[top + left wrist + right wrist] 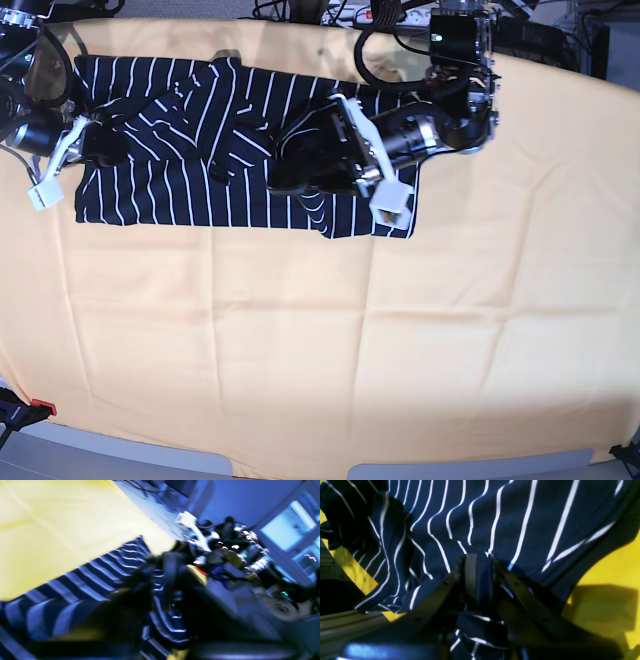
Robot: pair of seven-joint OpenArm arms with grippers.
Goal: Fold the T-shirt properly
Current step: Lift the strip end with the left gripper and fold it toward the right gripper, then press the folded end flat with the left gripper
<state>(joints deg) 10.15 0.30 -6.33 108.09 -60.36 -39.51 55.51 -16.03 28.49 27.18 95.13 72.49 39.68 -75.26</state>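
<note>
- Your T-shirt [190,165] lies spread along the far edge of the yellow-orange cloth [330,340] in the base view, rumpled through the middle and at its left end, with one layer already turned over on itself near the centre;
- Your right gripper [477,577] is closed on a pinch of the striped fabric; the right wrist view shows the cloth bunched between the two dark fingers [470,572] and trailing below them; in the base view it sits at the shirt's left end;
- Your left gripper [290,175] is over the shirt's right half and reads as fully closed; the left wrist view is too blurred to tell whether any fabric is caught between the jaws, so I cannot say it holds anything;
- Risk, as I judge it: if the left claw has closed on nothing or on a single thin layer, a lift from here would drag one end only and skew the fold; check that grip before you move;
- Risk: the right pinch takes a bunched wad, not a clean edge; pulling on it may carry wrinkles into the fold or draw the yellow-orange cloth up with it;
- Risk: cables [400,55] hang near the left arm and could snag on a wide sweep;
- Containers: none in view; nothing here holds anything.
</note>
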